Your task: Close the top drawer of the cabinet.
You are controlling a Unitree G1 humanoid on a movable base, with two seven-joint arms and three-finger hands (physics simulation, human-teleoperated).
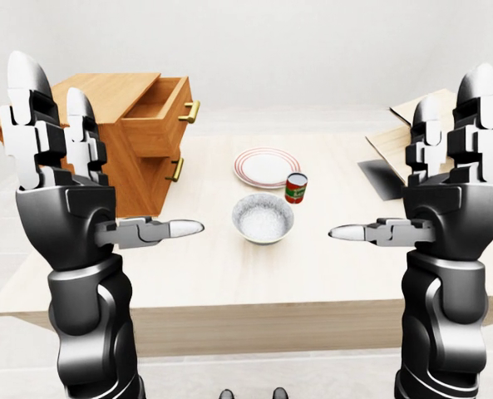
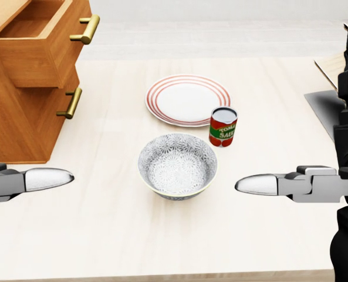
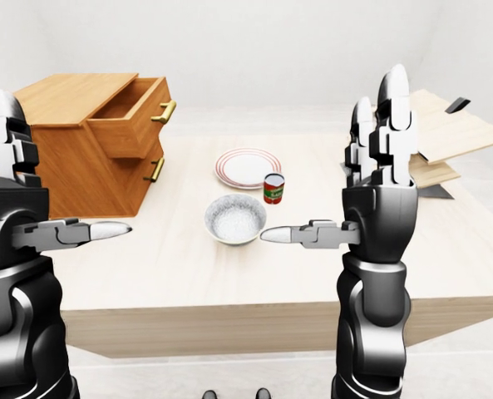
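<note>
The wooden cabinet (image 1: 134,170) stands on the left of the table. Its top drawer (image 2: 40,42) is pulled out, empty inside, with a brass handle (image 2: 86,29) on its face. Below it, the lower drawer with its handle (image 2: 73,103) is pushed in. My left hand (image 1: 80,158) is held upright near the table's bottom edge, to the lower left of the cabinet, open and holding nothing. My right hand (image 3: 354,166) is raised the same way on the right, open and empty. Neither hand touches the cabinet.
On the light wooden table (image 2: 162,247) lie a red-ringed plate (image 2: 188,98), a tomato sauce can (image 2: 223,126) and a patterned bowl (image 2: 177,164), all right of the cabinet. Wooden boards (image 3: 446,133) and a dark sheet (image 1: 381,177) lie at the table's right.
</note>
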